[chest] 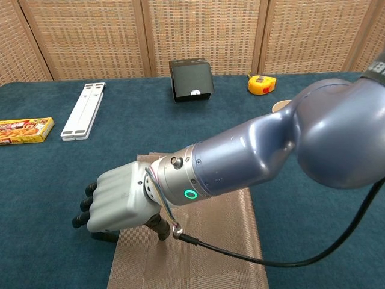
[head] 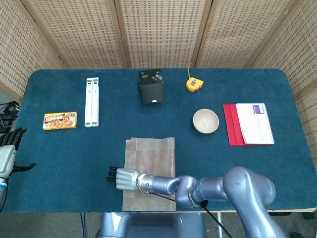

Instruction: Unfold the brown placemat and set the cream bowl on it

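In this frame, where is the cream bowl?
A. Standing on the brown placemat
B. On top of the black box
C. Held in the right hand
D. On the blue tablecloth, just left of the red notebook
D. The cream bowl stands on the bare blue tablecloth left of the red notebook, apart from the brown placemat, where the right hand rests at the left edge.

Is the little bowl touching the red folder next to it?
Apart. In the head view, blue tablecloth shows plainly between the cream bowl and the red folder.
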{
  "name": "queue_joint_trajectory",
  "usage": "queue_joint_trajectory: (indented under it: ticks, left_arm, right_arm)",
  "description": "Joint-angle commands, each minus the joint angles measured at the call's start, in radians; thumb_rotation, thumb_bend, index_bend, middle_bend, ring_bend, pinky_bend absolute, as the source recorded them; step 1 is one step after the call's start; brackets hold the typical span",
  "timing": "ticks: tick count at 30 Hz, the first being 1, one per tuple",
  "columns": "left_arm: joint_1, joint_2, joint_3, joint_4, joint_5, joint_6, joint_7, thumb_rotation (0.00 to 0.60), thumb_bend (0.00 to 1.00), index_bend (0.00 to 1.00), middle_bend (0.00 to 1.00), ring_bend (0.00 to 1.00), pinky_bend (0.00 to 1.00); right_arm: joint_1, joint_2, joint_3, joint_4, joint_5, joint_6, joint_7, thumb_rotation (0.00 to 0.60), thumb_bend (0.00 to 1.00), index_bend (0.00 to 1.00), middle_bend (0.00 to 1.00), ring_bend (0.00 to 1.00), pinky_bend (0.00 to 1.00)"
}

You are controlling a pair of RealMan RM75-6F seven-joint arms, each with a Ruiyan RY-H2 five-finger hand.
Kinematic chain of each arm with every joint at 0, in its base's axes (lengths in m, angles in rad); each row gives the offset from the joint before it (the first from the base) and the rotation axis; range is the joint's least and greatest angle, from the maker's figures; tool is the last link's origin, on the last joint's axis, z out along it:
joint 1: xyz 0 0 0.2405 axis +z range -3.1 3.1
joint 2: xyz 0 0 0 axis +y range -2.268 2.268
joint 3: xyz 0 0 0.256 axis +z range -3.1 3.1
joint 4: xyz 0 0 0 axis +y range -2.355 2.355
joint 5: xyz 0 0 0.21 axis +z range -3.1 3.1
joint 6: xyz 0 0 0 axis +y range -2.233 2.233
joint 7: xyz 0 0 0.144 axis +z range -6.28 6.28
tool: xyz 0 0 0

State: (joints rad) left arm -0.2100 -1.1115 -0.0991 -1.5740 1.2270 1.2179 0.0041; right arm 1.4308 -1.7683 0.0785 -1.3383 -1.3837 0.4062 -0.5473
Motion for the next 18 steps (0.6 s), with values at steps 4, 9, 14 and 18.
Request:
queue_joint_trajectory:
  ticks: [4, 9, 14, 18]
  left_arm:
    - [0.001, 0.001, 0.001, -0.002, 0.002, 0.003, -0.001, 0.6, 0.0, 0.0, 0.0, 0.0, 0.0]
    - [0.001, 0.002, 0.002, -0.003, 0.004, 0.003, -0.001, 0.6, 0.0, 0.0, 0.0, 0.0, 0.0]
    - [0.002, 0.002, 0.003, -0.004, 0.006, 0.005, -0.001, 0.6, 0.0, 0.0, 0.0, 0.0, 0.0]
    - [0.003, 0.002, 0.003, -0.004, 0.007, 0.006, -0.002, 0.6, 0.0, 0.0, 0.0, 0.0, 0.0]
  right_arm:
    - [0.0, 0.008, -0.006, -0.013, 0.003, 0.01, -0.006, 0.6, 0.48, 0.45, 0.0, 0.0, 0.0]
    - [-0.001, 0.019, -0.013, -0.026, 0.006, 0.018, -0.014, 0.6, 0.53, 0.5, 0.0, 0.0, 0.0]
    - [-0.002, 0.027, -0.019, -0.037, 0.011, 0.023, -0.019, 0.6, 0.6, 0.53, 0.0, 0.0, 0.0]
    - [-0.003, 0.031, -0.021, -0.043, 0.013, 0.026, -0.022, 0.6, 0.64, 0.54, 0.0, 0.0, 0.0]
